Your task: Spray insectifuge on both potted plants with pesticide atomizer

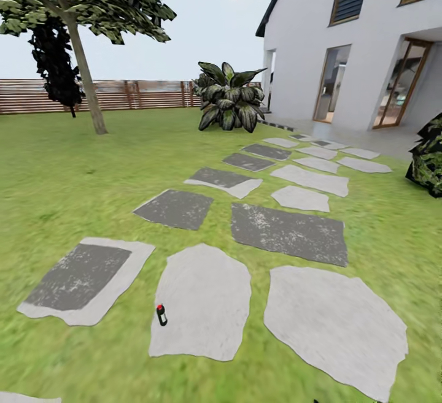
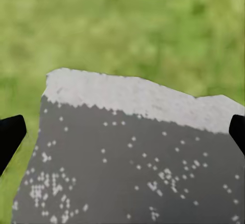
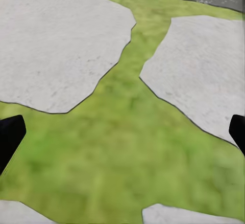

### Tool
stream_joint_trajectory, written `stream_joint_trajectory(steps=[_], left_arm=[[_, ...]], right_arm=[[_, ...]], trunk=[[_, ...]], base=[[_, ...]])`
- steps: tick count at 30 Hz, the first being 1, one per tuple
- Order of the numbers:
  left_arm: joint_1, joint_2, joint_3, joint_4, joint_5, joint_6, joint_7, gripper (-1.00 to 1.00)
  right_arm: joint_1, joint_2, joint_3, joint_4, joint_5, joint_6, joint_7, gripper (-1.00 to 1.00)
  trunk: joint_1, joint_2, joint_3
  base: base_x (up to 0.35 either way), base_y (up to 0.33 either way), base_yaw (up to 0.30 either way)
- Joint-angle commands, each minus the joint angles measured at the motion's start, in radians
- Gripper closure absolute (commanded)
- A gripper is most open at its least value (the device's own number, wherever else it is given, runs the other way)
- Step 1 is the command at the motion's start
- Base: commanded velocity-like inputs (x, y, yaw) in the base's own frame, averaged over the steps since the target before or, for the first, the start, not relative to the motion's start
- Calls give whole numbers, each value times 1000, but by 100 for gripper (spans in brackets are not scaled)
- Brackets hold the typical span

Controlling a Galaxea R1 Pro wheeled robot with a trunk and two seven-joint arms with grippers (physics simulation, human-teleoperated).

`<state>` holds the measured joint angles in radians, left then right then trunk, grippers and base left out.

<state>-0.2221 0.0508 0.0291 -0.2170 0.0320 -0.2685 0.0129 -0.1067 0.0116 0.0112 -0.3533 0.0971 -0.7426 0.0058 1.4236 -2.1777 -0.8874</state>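
The pesticide atomizer (image 1: 161, 315), a tiny dark bottle with a red top, stands upright on the left edge of a pale stepping stone (image 1: 205, 305) in the garden lawn, near the front of the head view. My left gripper (image 2: 122, 137) is open, its black fingertips (image 2: 10, 138) wide apart over a dark speckled stone with a pale rim (image 2: 127, 162). My right gripper (image 3: 122, 137) is open too, hanging over grass (image 3: 117, 152) between pale stones. Neither gripper holds anything. The two potted plants are in view.
Grey stepping stones (image 1: 288, 231) lead across the lawn to a white house (image 1: 344, 41). A large dark leafy potted plant stands by the house corner and another (image 1: 430, 157) at the right edge. A tree (image 1: 83, 72) and a slatted wooden fence (image 1: 123, 95) stand at the back left.
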Motion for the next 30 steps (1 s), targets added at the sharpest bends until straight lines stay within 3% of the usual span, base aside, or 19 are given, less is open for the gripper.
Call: stream_joint_trajectory(steps=[1, 9, 15, 17, 20, 24, 26, 30], left_arm=[[0, 0, 2, 1, 3, -3, -1, -100], [0, 0, 1, 0, 3, -4, -1, -100], [-14, -9, -3, -16, 2, 1, 0, -100], [-64, -14, -3, -38, 2, 9, 1, -100], [-195, -15, -8, -61, -3, 17, 0, -100], [-287, -18, -8, -71, -5, 21, 3, -100], [-302, -22, -8, -77, -2, 18, 4, -100], [-308, -23, -7, -84, 2, 10, 4, -100]], right_arm=[[-1, 0, -4, 1, 7, -3, 0, -100], [-1, 0, -4, 1, 7, -3, 0, -100], [-1, -1, -8, -12, 5, -3, -7, -100], [-1, -4, -10, -49, 5, -2, -8, -100], [-27, -10, -11, -169, 7, 5, -9, -100], [-118, -14, -15, -290, 6, 130, -11, -100], [-165, -15, -17, -327, 4, 237, -12, -100], [-196, -18, -20, -348, 3, 298, -11, -100]], trunk=[[0, 0, -1], [0, 0, -1], [0, 0, -1], [0, 0, -1], [0, 0, -1], [0, 0, -1], [0, 0, -1], [0, 0, -1]], base=[[155, 329, -273], [155, 329, -250], [85, 175, -29], [14, 28, -3], [4, 8, -1], [1, 1, 0], [0, 0, 0], [0, 0, 0]])
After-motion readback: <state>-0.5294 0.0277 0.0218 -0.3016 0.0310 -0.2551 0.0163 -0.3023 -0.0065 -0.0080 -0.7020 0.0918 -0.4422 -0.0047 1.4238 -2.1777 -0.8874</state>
